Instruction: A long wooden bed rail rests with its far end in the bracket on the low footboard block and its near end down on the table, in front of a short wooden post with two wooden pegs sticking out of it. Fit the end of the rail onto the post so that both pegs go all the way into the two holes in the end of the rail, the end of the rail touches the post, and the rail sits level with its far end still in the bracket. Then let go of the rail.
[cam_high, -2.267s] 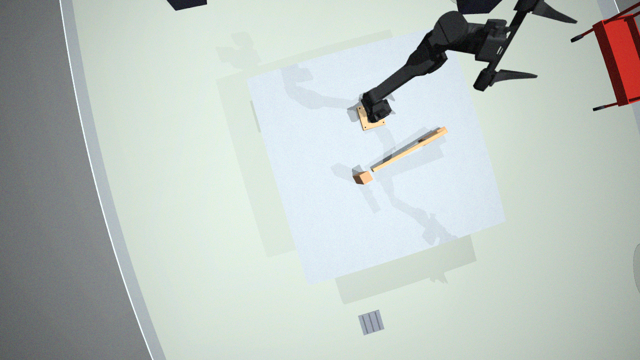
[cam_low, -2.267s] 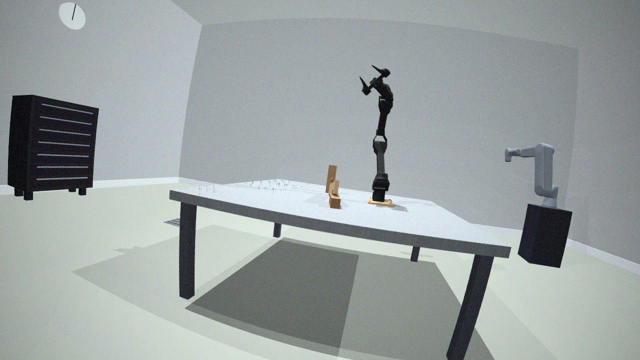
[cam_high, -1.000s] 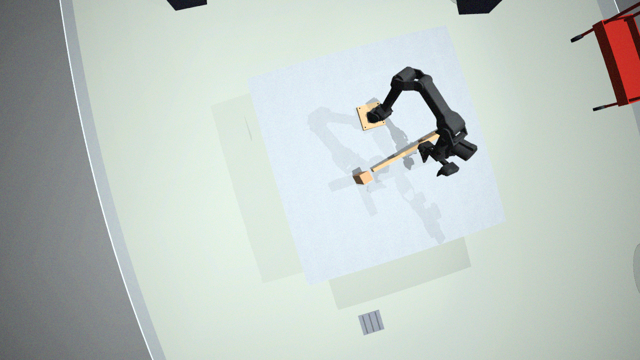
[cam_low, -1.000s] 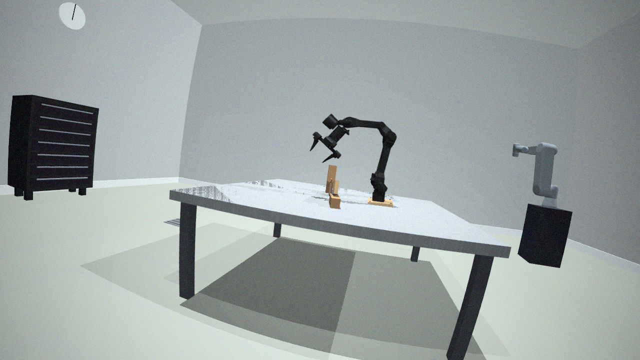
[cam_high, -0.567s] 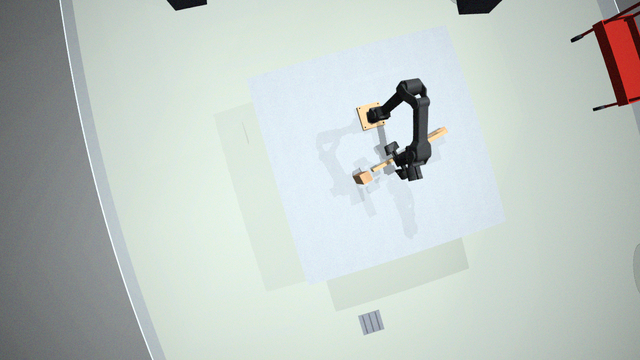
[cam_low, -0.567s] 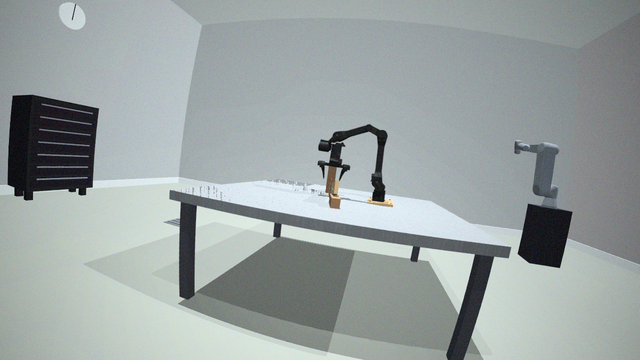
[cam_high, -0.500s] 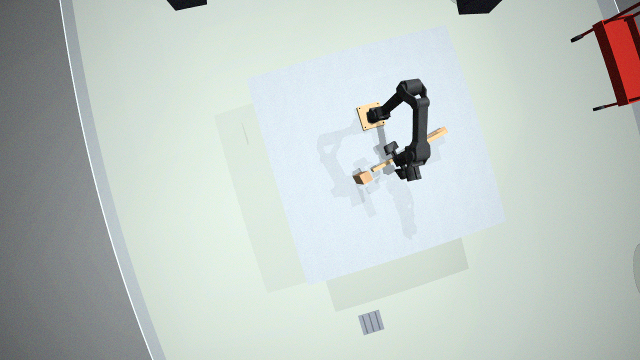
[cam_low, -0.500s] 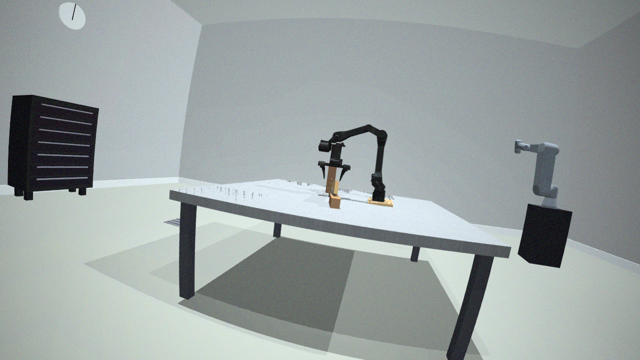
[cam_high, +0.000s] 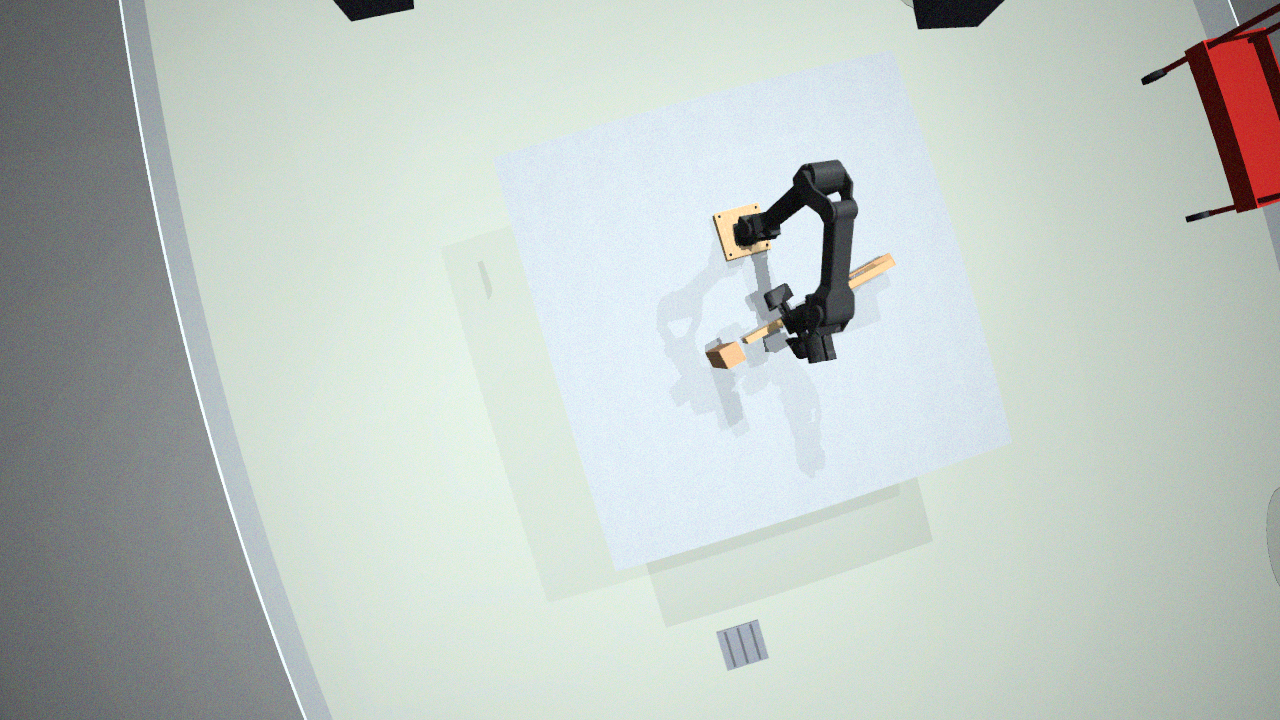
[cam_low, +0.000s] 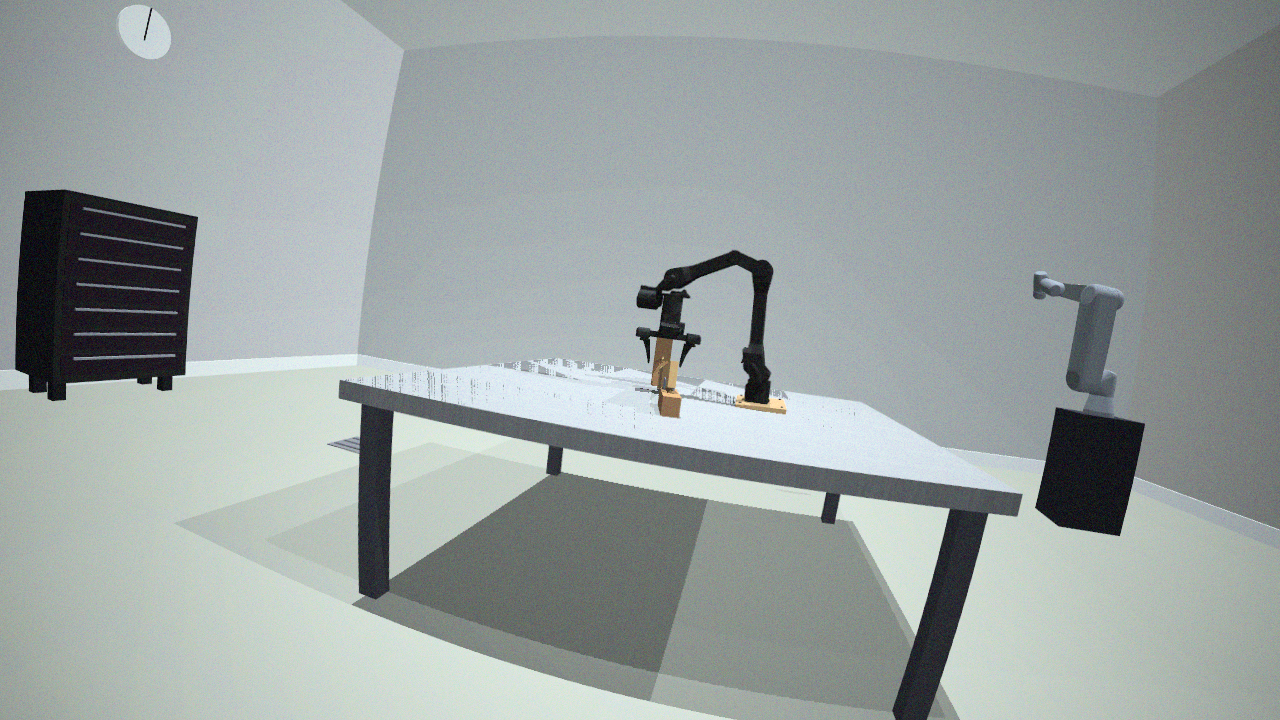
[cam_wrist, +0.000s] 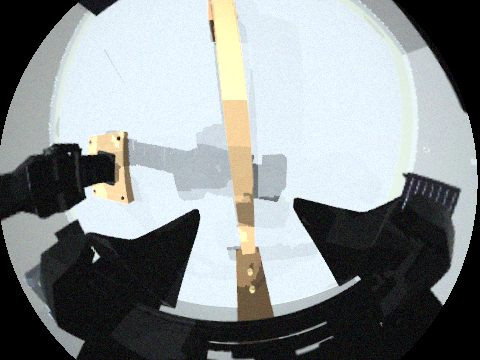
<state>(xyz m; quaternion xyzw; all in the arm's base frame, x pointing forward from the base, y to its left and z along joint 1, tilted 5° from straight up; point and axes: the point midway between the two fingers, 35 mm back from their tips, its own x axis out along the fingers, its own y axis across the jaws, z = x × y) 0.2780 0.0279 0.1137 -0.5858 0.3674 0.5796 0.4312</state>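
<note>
The long wooden rail (cam_high: 760, 334) (cam_wrist: 232, 75) slopes, near end low on the table close in front of the post (cam_high: 732, 356) (cam_low: 669, 404) (cam_wrist: 247, 306). Both pegs (cam_wrist: 250, 272) (cam_wrist: 252, 289) stand bare on the post's face in the wrist view. The footboard block (cam_wrist: 211, 11) shows only partly beside the rail's far end; its bracket is not clear. My gripper (cam_low: 667, 362) (cam_wrist: 247, 209) is open and empty, pointing down over the rail. Its fingertips appear on either side of the rail in the wrist view, near its post end. In the top view the arm hides the rail's middle.
The arm stands on a wooden base plate (cam_high: 726, 246) (cam_low: 778, 408) (cam_wrist: 122, 187) on the same table (cam_high: 581, 223) (cam_low: 537, 407), to one side of the rail. A red cart (cam_high: 1248, 134) and another robot arm (cam_low: 1093, 340) on a black stand are away from the table.
</note>
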